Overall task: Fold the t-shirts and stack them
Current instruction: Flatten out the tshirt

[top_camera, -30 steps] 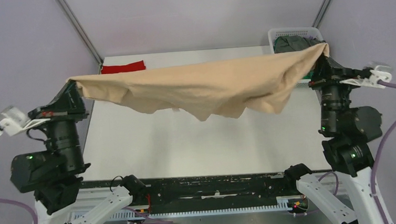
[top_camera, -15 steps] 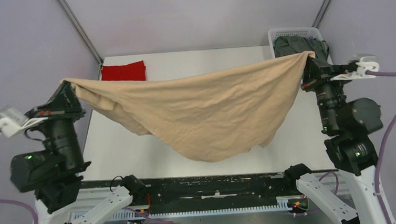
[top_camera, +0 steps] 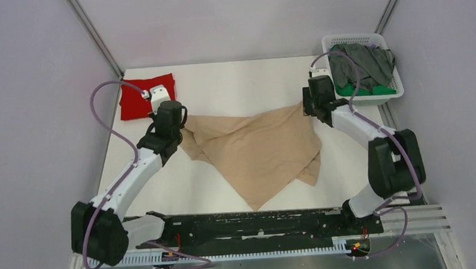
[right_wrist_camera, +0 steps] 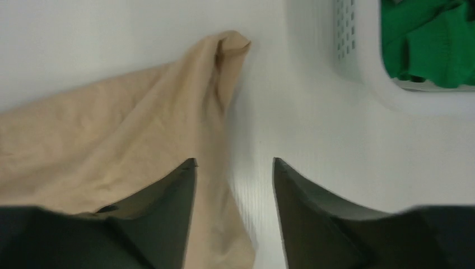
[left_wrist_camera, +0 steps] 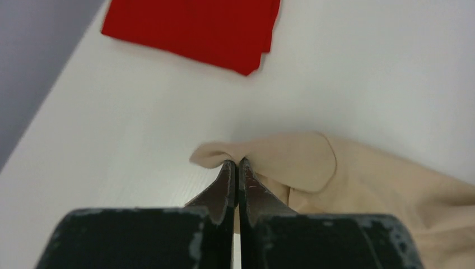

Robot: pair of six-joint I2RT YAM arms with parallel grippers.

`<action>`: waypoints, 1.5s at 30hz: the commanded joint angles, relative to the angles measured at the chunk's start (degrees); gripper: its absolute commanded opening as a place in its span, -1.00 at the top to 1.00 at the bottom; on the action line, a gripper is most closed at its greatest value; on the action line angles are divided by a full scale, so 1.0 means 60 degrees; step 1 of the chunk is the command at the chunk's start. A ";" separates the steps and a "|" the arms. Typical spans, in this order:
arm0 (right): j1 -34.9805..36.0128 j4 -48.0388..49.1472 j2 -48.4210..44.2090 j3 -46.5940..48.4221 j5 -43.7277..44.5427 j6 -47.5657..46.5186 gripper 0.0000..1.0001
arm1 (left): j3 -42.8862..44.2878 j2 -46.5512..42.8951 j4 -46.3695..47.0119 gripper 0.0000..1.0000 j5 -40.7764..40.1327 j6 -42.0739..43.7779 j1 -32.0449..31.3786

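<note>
We see tan shirt (top_camera: 255, 149) no longer stretched in air: now lies on counter (top_camera: 219, 79), frame centre. left gripper (left_wrist_camera: 236, 164) clamped on its corner; right gripper (right_wrist_camera: 234, 165) apart, corner released. We judge folding next.

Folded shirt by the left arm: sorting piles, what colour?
Red shirt, clearest in the left wrist view.

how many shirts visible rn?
4: beige shirt lying mid-table, red shirt folded far left, grey shirt and green shirt in the basket far right; more may be buried there.
</note>
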 commanded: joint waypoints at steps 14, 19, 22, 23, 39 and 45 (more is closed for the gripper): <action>0.1492 -0.0040 -0.3404 -0.1892 -0.3289 0.0240 -0.96 | -0.0811 0.1112 0.0158 0.96 0.3516 -0.1879 0.1432; 0.5178 -0.0891 -0.3558 -0.2165 -0.3684 0.0083 -0.96 | -0.1090 0.0985 0.0219 0.96 0.3914 -0.2039 0.1483; 0.7126 -0.1306 -0.2839 -0.1819 -0.3140 0.0245 -0.87 | -0.1198 0.1029 0.0317 0.96 0.4090 -0.2203 0.1509; 0.7634 -0.1354 -0.2620 -0.1780 -0.3139 0.0328 -0.83 | -0.1233 0.1042 0.0355 0.96 0.4161 -0.2214 0.1512; 1.0640 -0.1553 0.0488 -0.1140 -0.0348 0.0683 -0.17 | -0.1455 0.0673 0.0321 0.96 0.4324 -0.2253 0.1572; 1.0618 -0.1388 0.0784 -0.1387 -0.0214 0.0888 -0.04 | -0.1539 0.0575 0.0335 0.96 0.4250 -0.2288 0.1572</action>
